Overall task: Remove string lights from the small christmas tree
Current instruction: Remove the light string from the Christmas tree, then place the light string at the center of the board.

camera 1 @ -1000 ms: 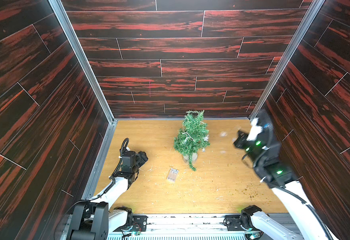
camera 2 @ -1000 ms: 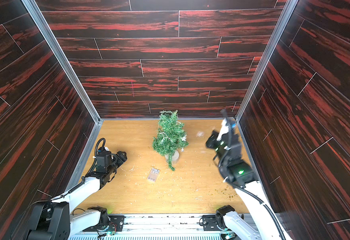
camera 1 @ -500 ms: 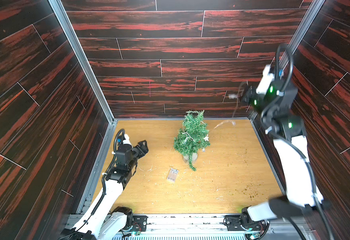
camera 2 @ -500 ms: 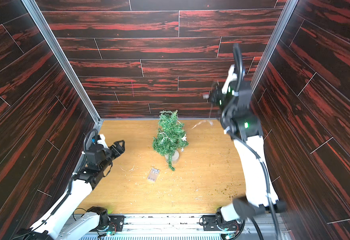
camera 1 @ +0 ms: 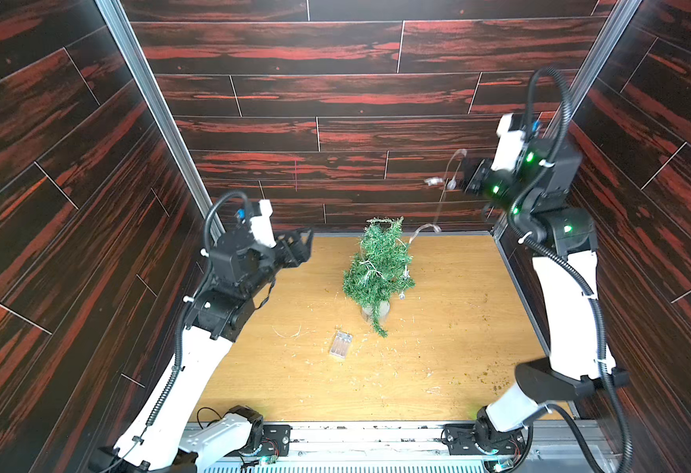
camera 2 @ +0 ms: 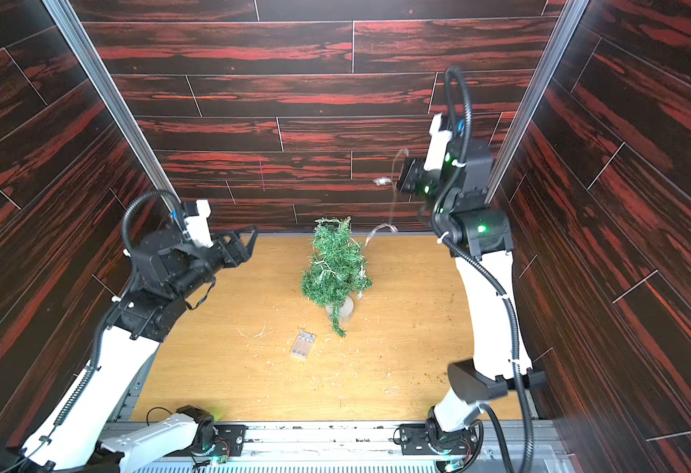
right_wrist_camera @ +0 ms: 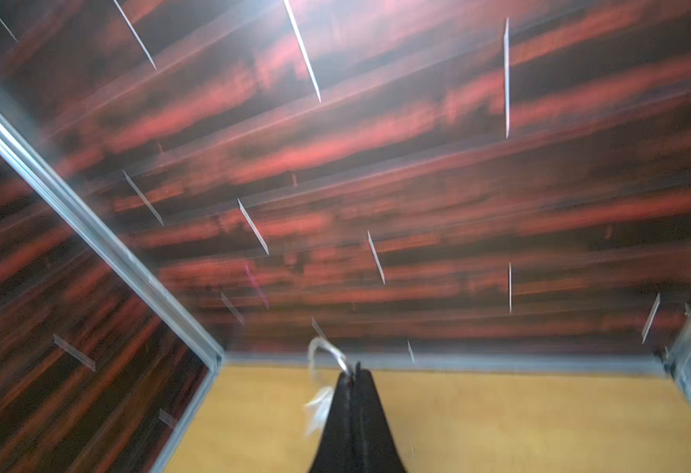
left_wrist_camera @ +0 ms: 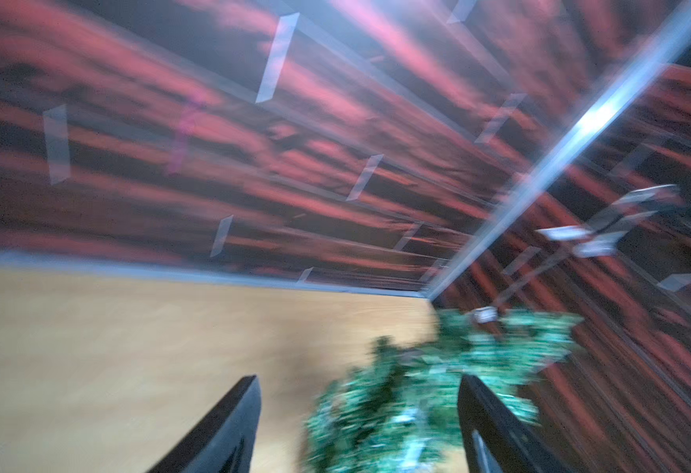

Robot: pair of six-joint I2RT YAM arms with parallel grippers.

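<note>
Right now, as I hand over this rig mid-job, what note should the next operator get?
Right claw: shut on the string lights, raised high by the back right corner.
Left claw: open, empty, raised left of the tree, pointing toward it.
Tree upright mid-table; battery box flat on the table in front of it.
Done: one stretch of wire hangs free from the right claw down to the treetop.
Left: loops with bulbs are wound through the branches; unwind them, perhaps steadying the tree with the left claw.
</note>
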